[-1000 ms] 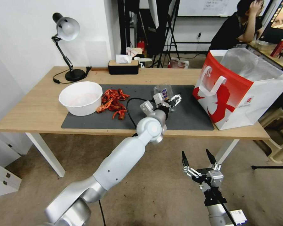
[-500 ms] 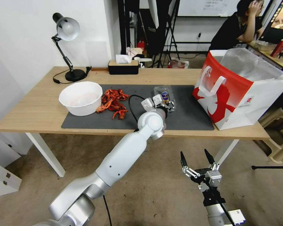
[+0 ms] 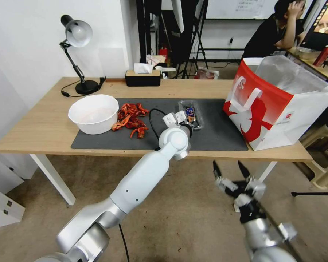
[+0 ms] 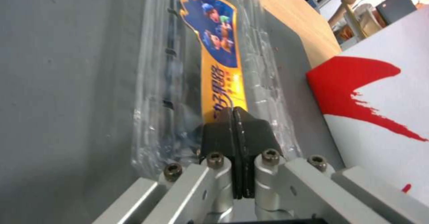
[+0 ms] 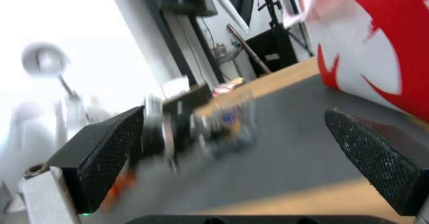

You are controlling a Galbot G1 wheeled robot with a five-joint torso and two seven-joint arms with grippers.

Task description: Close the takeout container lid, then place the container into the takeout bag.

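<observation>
Two arms are reaching forward from the near side of a long wooden surface (image 3: 43, 131) with a dark mat (image 3: 222, 134) laid along its middle. At the far left a desk lamp (image 3: 76, 36) is standing by the wall, and a white bowl (image 3: 93, 113) is sitting on the mat's left end with a heap of red crayfish shells (image 3: 132, 117) just to its right. A black tissue box (image 3: 143, 77) is resting at the far edge.

The left arm is stretching up over the near edge, and the left gripper (image 4: 233, 114) is resting with its two black fingertips (image 4: 219, 133) pressed together and nothing between them, their tips touching the top of the takeout container (image 3: 190, 113). That small clear box is lying flat on the mat near its middle, with the lid (image 4: 214, 66) folded down over it and the lid's yellow-and-blue label facing up.

To the right, the takeout bag (image 3: 277, 105) is standing upright and open on the surface's right end, partly on the mat, its red-and-white side facing the container and well apart from it.

The right gripper (image 3: 232, 174) is hovering low at the near right, above the level of the surface and in front of its edge, with its fingers spread wide and holding nothing.
</observation>
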